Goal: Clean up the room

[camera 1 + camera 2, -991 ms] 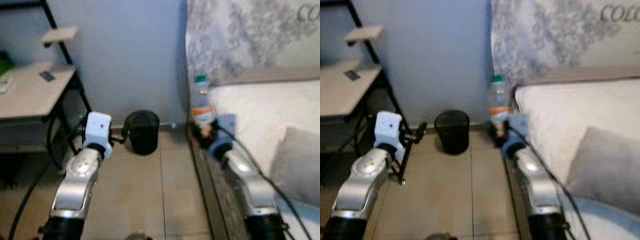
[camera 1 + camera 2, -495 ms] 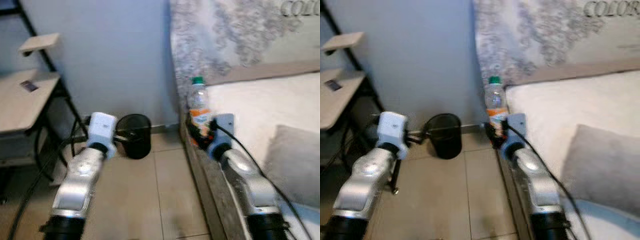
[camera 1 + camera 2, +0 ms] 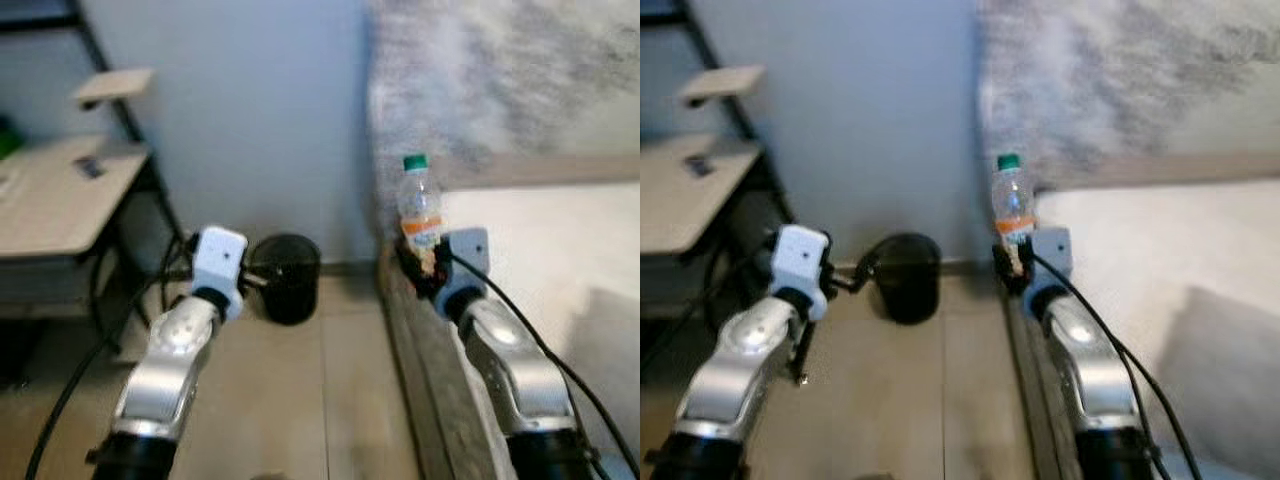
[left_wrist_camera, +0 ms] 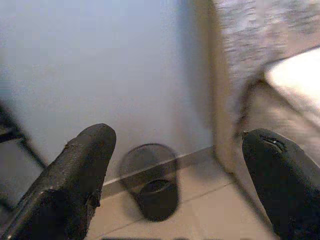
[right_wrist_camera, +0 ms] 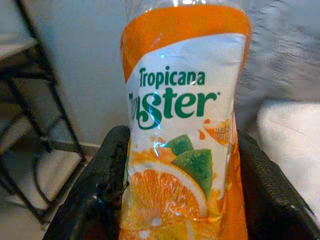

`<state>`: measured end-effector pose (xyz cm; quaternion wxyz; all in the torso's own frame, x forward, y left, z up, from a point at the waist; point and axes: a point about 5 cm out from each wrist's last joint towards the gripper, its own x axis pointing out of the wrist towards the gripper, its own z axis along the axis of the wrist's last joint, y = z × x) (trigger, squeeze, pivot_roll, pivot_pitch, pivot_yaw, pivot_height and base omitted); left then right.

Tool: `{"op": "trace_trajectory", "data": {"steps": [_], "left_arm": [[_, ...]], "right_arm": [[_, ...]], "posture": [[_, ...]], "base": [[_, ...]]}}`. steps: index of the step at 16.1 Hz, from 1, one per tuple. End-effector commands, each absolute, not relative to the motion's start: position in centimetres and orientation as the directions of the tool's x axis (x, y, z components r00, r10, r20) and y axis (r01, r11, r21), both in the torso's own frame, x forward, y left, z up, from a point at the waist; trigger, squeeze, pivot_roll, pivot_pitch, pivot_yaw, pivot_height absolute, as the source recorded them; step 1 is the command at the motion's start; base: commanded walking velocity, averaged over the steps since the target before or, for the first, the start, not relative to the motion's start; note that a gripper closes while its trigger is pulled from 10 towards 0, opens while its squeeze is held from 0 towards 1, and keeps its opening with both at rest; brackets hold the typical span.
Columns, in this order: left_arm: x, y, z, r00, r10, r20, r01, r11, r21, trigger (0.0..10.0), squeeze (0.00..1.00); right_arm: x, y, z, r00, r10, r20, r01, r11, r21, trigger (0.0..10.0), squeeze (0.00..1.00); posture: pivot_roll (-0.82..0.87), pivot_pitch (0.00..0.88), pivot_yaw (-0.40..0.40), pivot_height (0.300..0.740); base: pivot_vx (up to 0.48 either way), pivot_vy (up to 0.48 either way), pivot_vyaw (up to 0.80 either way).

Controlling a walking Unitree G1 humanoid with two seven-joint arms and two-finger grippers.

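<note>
One plastic bottle [image 3: 421, 205] with a green cap. One black waste bin [image 3: 286, 277] on the tiled floor [image 3: 330, 400]. One bed [image 3: 1160, 230]. One grey pillow [image 3: 1230, 375]. One desk [image 3: 60, 195]. Two grippers: left [image 3: 262, 279], right [image 3: 422, 270].

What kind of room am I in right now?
Most likely a bedroom: a bed with a grey pillow on the right, a desk on the left, and a black waste bin against the wall.

Two silver forearms, black sleeves at the elbows. Pale blue-white camera block behind each set of black fingers [image 4: 75, 185]. Black cables trail back along both arms.
</note>
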<state>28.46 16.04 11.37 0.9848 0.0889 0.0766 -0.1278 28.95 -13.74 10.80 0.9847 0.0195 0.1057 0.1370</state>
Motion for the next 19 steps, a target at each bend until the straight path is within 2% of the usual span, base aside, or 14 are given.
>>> {"op": "trace_trajectory", "data": {"steps": [1, 5, 9, 18, 19], "left_arm": [[28.4, 16.3, 11.5, 0.958, -0.232, -0.170, 0.260, 0.952, 0.164, 10.0, 0.00], [28.3, 16.3, 11.4, 0.955, -0.241, -0.171, 0.269, 0.949, 0.163, 10.0, 0.00], [28.3, 16.4, 11.4, 0.955, -0.242, -0.172, 0.270, 0.949, 0.164, 10.0, 0.00], [28.2, 16.2, 11.1, 0.949, -0.257, -0.181, 0.288, 0.942, 0.174, 10.0, 0.00], [28.3, 16.1, 11.2, 0.949, -0.260, -0.180, 0.291, 0.941, 0.174, 10.0, 0.00]], "right_arm": [[28.8, -13.1, 11.0, 0.936, 0.299, -0.188, -0.289, 0.954, 0.078, 10.0, 0.00], [28.7, -12.8, 10.9, 0.929, 0.317, -0.193, -0.313, 0.948, 0.048, 10.0, 0.00], [28.6, -12.7, 10.7, 0.927, 0.312, -0.207, -0.308, 0.950, 0.048, 10.0, 0.00], [29.2, -13.6, 11.2, 0.933, 0.289, -0.216, -0.278, 0.957, 0.078, 10.0, 0.00], [29.3, -14.0, 11.0, 0.930, 0.276, -0.244, -0.259, 0.961, 0.096, 10.0, 0.00]], "posture": [[0.02, 0.000, 0.069, 0.740], [0.02, 0.000, 0.069, 0.740], [0.03, 0.000, 0.067, 0.740], [0.02, 0.000, 0.065, 0.740], [0.02, 0.000, 0.065, 0.740]], "base": [[0.292, 0.000, 0.00], [0.298, 0.000, 0.00], [0.316, 0.000, 0.67], [0.320, 0.000, 0.00], [0.319, 0.000, -0.79]]}}
